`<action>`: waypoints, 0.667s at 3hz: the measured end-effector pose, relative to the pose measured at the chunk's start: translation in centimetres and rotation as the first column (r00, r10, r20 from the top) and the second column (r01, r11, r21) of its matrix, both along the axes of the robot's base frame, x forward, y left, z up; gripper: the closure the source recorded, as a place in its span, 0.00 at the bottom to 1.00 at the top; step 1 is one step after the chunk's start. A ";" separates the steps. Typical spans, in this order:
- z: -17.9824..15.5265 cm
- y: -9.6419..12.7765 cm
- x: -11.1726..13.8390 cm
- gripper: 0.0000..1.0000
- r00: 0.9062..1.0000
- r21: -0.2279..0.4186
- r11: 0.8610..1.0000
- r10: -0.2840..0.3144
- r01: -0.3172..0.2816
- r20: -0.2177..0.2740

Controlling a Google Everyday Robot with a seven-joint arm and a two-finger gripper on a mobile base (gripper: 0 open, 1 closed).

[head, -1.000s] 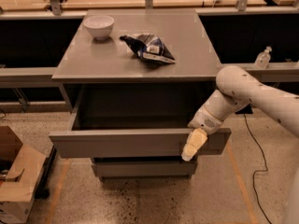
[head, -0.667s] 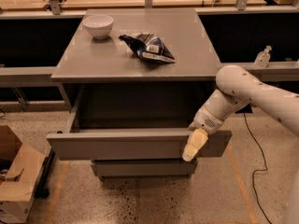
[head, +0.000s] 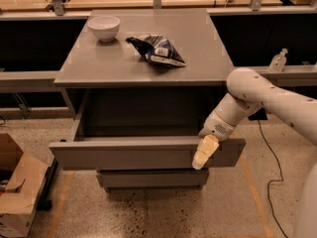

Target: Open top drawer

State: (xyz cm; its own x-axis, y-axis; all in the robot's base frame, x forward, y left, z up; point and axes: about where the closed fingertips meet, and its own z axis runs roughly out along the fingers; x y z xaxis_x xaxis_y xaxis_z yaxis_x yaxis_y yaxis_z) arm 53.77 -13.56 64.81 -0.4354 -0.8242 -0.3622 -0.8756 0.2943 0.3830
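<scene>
Jutting out toward the near side, the top drawer [head: 129, 155] stands well open below the grey cabinet top [head: 203, 53], its wide flat front hanging over a narrower drawer front [head: 153, 177] that sits further back. The gripper [head: 204, 155] rests on the top edge of that front near its right end, draped down the near face; whether it is clamped there or slack cannot be told. A white bowl [head: 104, 28] and a crumpled snack bag [head: 157, 51] lie on the cabinet top, far side.

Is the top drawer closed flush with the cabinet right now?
No, the top drawer stands pulled out, its inside showing, with the gripper at its front's right end.
</scene>
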 end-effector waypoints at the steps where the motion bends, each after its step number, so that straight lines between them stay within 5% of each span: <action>1: 1.0 1.2 -0.8 0.00 1.000 -0.078 0.997 0.029 -0.029 -0.010; 2: 4.0 1.7 -3.7 0.00 0.999 -0.159 0.987 0.035 -0.032 0.013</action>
State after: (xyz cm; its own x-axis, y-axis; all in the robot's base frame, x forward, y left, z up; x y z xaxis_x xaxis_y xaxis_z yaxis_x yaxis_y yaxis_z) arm 50.04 -11.86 68.77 -0.4019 -0.8858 -0.2319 -0.8916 0.3209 0.3193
